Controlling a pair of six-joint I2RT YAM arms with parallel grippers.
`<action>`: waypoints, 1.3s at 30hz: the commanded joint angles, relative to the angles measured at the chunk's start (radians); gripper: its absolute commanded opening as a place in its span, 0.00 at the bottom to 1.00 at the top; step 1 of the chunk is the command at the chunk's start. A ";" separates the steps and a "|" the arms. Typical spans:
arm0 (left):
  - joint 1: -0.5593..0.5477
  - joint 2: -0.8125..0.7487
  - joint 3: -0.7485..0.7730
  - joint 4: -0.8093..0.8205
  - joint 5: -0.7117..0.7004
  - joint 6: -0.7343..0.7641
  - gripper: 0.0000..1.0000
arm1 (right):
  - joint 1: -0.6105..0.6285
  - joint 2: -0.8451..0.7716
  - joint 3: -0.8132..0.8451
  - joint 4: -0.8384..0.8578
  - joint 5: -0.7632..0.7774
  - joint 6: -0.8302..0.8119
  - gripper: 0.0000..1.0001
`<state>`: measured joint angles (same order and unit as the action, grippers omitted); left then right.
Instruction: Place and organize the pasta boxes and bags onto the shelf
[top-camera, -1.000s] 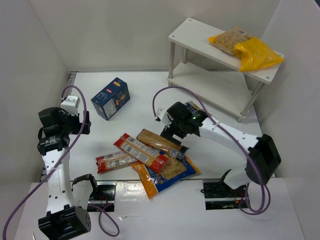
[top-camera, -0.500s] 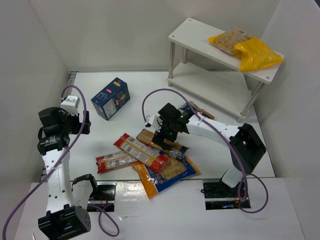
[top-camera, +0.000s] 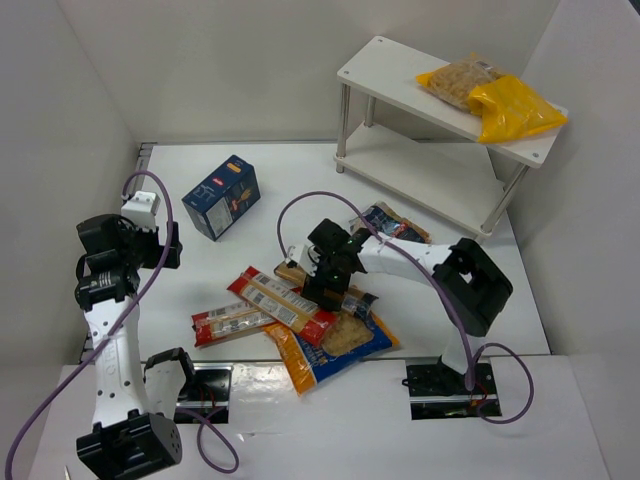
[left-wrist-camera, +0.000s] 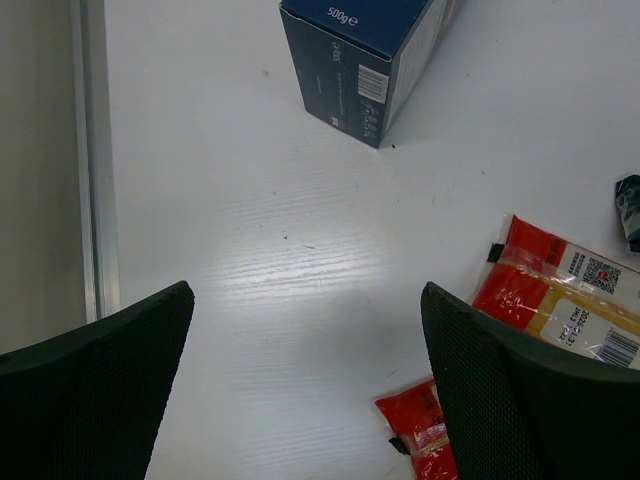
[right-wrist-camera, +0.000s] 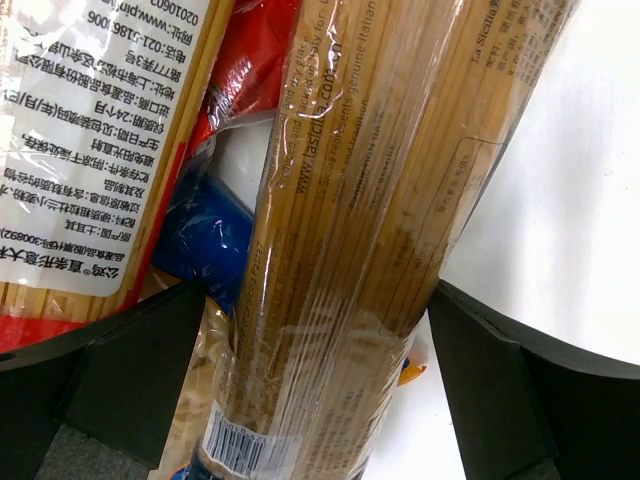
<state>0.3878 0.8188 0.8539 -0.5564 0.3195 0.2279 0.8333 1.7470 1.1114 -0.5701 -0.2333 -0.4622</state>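
At counter (top-camera: 300, 180) centre, right end effector (right-wrist-camera: 320, 370) is held wide open, fingers set either side of brown spaghetti pack (right-wrist-camera: 380, 200), not clamped. Pack is piled with red spaghetti pack (top-camera: 282, 300) and orange-blue bag (top-camera: 330, 350). Left end effector (left-wrist-camera: 305, 385) is held open, empty, near dark blue carton (top-camera: 222, 196). Shelf (top-camera: 385, 70) is placed far right; yellow bag (top-camera: 515, 108) and clear bag (top-camera: 460, 80) are laid on top tier.

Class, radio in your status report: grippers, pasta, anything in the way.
Right gripper open, straddling brown spaghetti pack. Left gripper open, empty. Two bags on shelf top. Pack overlaps orange-blue bag.
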 joint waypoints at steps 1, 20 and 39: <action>0.006 -0.018 0.007 0.027 0.021 -0.021 1.00 | 0.009 0.074 -0.038 0.041 0.013 -0.013 0.99; 0.006 -0.027 -0.003 0.036 0.021 -0.012 1.00 | -0.059 -0.033 0.261 -0.007 0.198 -0.038 0.00; 0.006 -0.055 -0.003 0.036 0.039 -0.012 1.00 | -0.120 -0.057 0.242 0.188 0.655 0.180 0.00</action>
<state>0.3878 0.7822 0.8528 -0.5529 0.3382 0.2287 0.7254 1.7126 1.3193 -0.5526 0.2073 -0.3660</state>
